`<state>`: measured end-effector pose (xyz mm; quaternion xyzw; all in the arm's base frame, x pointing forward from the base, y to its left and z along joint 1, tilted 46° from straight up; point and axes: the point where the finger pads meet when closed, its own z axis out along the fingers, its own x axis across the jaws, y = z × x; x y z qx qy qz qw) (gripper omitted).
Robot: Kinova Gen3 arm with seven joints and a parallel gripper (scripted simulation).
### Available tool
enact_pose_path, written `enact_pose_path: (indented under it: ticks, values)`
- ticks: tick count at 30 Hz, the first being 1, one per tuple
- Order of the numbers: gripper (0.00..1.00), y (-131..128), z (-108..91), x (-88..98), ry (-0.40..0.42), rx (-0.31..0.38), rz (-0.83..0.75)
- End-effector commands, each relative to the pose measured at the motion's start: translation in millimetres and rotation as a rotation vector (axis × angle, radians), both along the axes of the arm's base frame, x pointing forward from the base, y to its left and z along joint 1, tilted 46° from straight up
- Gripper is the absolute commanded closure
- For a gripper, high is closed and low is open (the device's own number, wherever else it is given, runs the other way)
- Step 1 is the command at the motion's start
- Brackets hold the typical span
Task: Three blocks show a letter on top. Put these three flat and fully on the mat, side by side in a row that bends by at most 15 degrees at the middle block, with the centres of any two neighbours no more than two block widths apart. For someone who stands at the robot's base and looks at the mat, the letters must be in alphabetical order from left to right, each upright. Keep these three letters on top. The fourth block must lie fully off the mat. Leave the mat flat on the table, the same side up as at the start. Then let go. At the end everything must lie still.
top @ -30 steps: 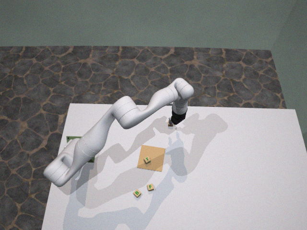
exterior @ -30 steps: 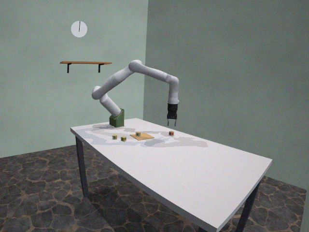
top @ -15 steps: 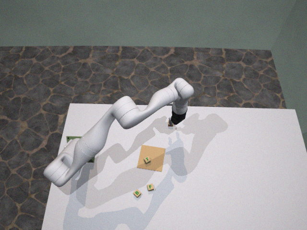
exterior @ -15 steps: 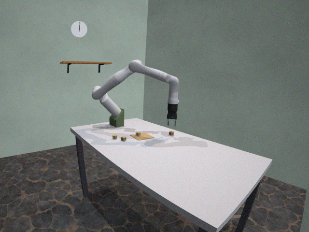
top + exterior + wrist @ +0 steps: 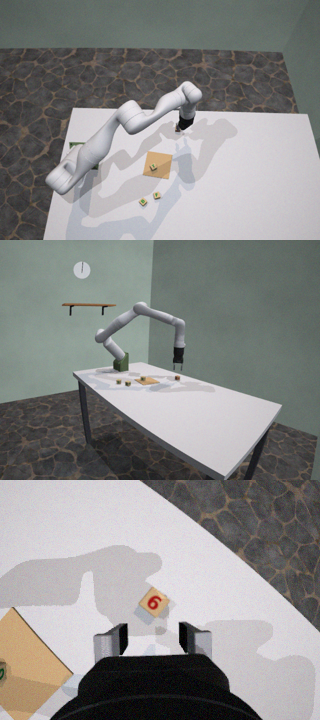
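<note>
An orange-tan mat (image 5: 157,164) lies flat on the white table. A block with a green T (image 5: 153,166) sits on the mat. Blocks with a green B (image 5: 142,201) and a green F (image 5: 156,195) lie side by side on the table, off the mat, nearer the front edge. A block with a red 6 (image 5: 154,602) lies on the table beyond the mat, near the far edge; it also shows in the exterior view (image 5: 177,377). My gripper (image 5: 177,367) hangs open and empty a little above the 6 block, which shows just ahead of my fingertips in the wrist view.
The robot's green base (image 5: 121,362) stands at a short edge of the table. The far table edge runs close behind the 6 block, with the stone floor beyond. A corner of the mat (image 5: 30,670) shows at the left of the wrist view.
</note>
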<state>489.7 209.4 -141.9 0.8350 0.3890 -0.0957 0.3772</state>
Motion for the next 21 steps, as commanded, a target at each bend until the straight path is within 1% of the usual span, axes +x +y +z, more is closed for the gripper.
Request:
enact_pose_path:
  ticks: [1,13,17,21]
  values:
    - [0.0,1.5,0.8,0.3,-0.001,0.002,0.002]
    - [0.0,-0.5,3.5,0.6,-0.003,0.001,0.002]
    - [0.0,-8.9,14.5,1.4,-0.01,-0.004,0.004]
    - [0.0,-25.9,35.5,1.2,-0.02,-0.012,0.007]
